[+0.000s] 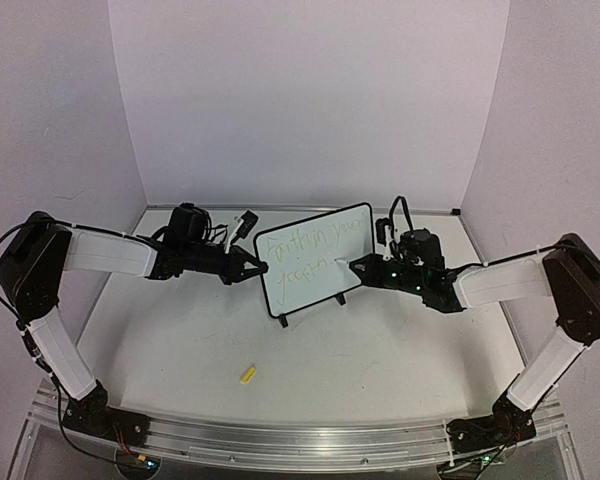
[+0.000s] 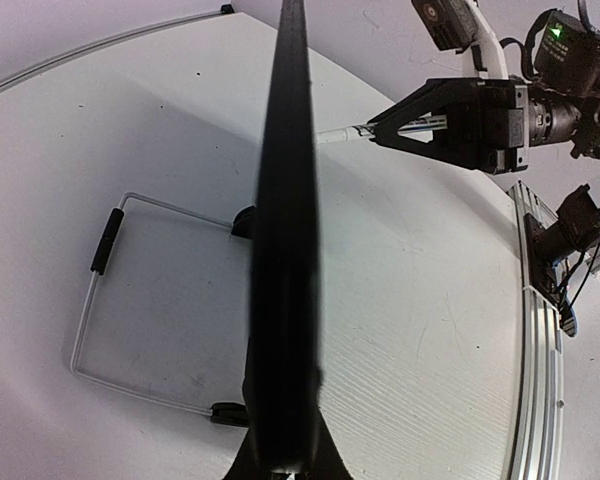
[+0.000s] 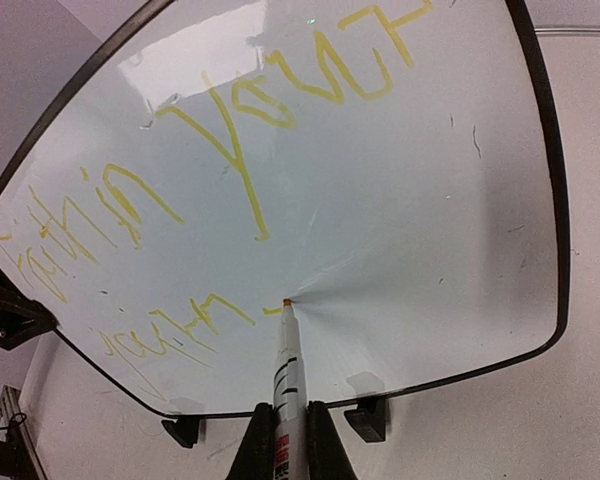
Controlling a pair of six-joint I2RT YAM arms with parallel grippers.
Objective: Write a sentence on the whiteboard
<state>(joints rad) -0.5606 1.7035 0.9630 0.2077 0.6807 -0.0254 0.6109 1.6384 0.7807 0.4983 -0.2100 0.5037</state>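
Right wrist view: the marker (image 3: 286, 360) sits pinched in the right tool (image 3: 283, 455), jaws narrow on its barrel, and its tip touches the board (image 3: 430, 200) right at the tail of the second line of the sentence (image 3: 230, 130). That is the relation that counts. The board's face lies straight ahead of the tip, and the marker's long axis points into it, leaning a little. The writing runs along the board's long side, with bare white just to the right of the tip, so I reckon the next stroke travels that way.

From above, the board (image 1: 330, 285) stands propped on its feet mid-worktop (image 1: 380, 360), face toward the arms. The right tool (image 1: 365, 266) is the nearer one to that unwritten stretch; its arm reaches in from the right, forearm low and near level, wrist aimed left.

The left tool (image 1: 252, 268) comes in from the opposite side, arm stretched level, and looks closed on the board's left edge, bracing it.
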